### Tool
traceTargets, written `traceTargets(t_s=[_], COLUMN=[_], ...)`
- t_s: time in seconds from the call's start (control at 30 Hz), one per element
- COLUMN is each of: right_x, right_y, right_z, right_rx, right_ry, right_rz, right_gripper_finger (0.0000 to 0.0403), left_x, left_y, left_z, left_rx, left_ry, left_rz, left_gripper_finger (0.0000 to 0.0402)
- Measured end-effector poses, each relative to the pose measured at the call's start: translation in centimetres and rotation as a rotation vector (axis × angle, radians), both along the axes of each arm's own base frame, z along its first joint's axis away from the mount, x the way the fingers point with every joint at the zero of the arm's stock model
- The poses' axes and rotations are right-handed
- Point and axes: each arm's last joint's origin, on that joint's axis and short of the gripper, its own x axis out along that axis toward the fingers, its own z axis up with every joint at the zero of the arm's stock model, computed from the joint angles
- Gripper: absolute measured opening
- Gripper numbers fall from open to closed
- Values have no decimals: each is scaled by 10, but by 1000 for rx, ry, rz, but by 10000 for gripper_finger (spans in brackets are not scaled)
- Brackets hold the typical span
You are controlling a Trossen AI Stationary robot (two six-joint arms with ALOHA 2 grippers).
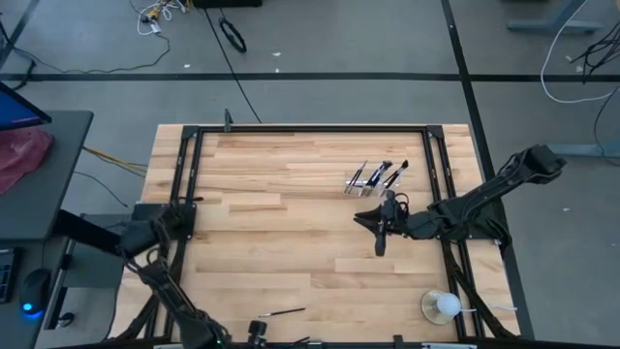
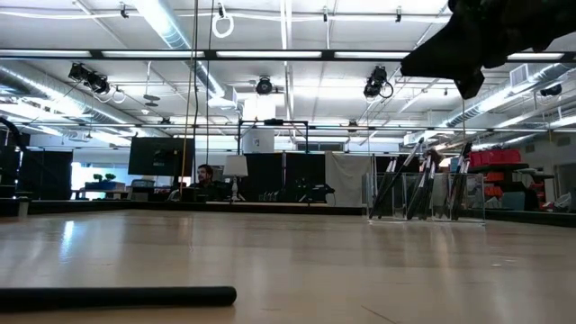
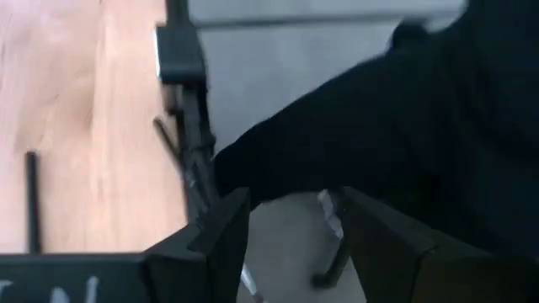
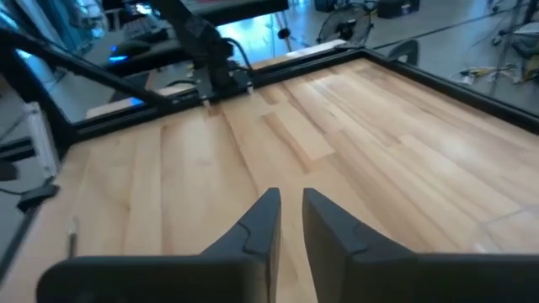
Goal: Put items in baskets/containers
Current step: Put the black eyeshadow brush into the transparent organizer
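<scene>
Right gripper (image 1: 380,236) hangs just beside the clear plastic tray (image 1: 376,177) of thin dark makeup brushes (image 1: 392,175).
Its fingers (image 4: 261,227) stand nearly together, empty, over the light wooden worktop (image 1: 281,233); the left gripper (image 3: 290,244) moves spread at the worktop's front edge.

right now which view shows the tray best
The low view: the tray stands side-on with brushes leaning inside. The high view shows it small from above. The right wrist view shows only a corner of it.

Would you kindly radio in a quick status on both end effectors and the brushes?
Right end effector nearly closed, empty, near clear tray. Left end effector open, moving off table's front edge. One brush loose near front edge. Nothing blocking.
</scene>
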Motion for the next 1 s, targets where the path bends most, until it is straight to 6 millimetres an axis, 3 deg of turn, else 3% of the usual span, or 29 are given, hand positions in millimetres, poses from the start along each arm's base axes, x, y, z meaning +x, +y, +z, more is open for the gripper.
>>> traceTargets(t_s=[0.27,0.57,0.83,1.0], right_x=[1,1,1,1], right_y=[1,1,1,1], right_z=[0,0,0,0], right_rx=[-34,-45,-46,-46], right_ry=[7,8,9,9], right_rz=[27,29,30,30], right_gripper_finger=[52,52,52,52], left_x=[17,18,20,27], left_y=[-26,-26,-25,-20], left_z=[-15,-20,-32,-35], left_rx=[187,281,311,274], left_ry=[116,174,195,236], left_rz=[23,83,94,128], left_gripper_finger=[154,120,125,172])
